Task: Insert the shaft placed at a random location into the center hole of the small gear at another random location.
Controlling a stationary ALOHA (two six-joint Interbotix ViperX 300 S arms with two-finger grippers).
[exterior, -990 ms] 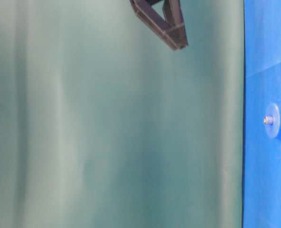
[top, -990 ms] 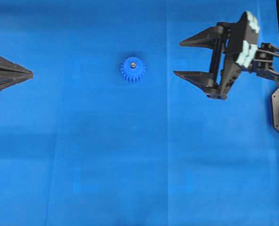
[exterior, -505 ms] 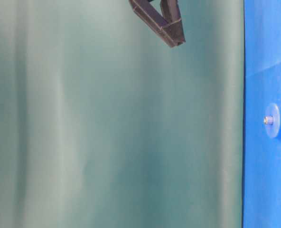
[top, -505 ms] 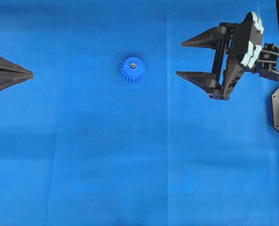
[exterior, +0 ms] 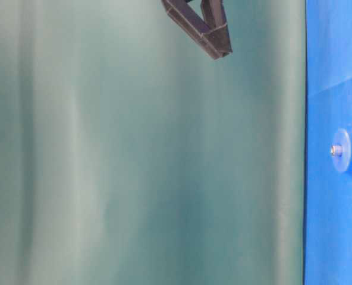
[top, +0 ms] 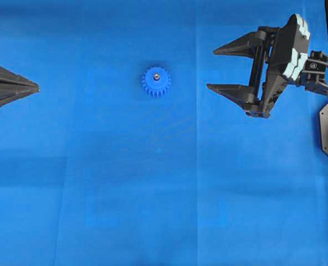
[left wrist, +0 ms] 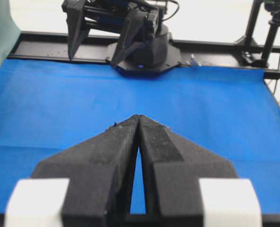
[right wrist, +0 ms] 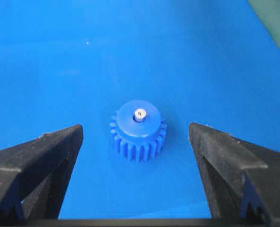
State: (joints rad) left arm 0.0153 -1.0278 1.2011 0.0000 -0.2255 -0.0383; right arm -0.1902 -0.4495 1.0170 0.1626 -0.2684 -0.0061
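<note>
Small gear [top: 156, 82] lies flat on the blue counter [top: 153, 194], left of centre and toward the far side in the overhead view. Shaft [top: 157, 76] stands in the center hole [right wrist: 140, 114], its silvery tip showing just above the raised hub. Bare blue surface all round the gear; nothing near it on any side.

Right end effector [top: 211, 69] hangs well apart from the gear on the right, jaws spread wide and empty, tips pointing at the gear. From its wrist camera the gear sits between the two fingers [right wrist: 36, 161] with room either side.

Left end effector [top: 36, 87] at the left edge, fingers pressed together to a point, holding nothing. Green backdrop [exterior: 146, 154] borders the counter's far edge.
</note>
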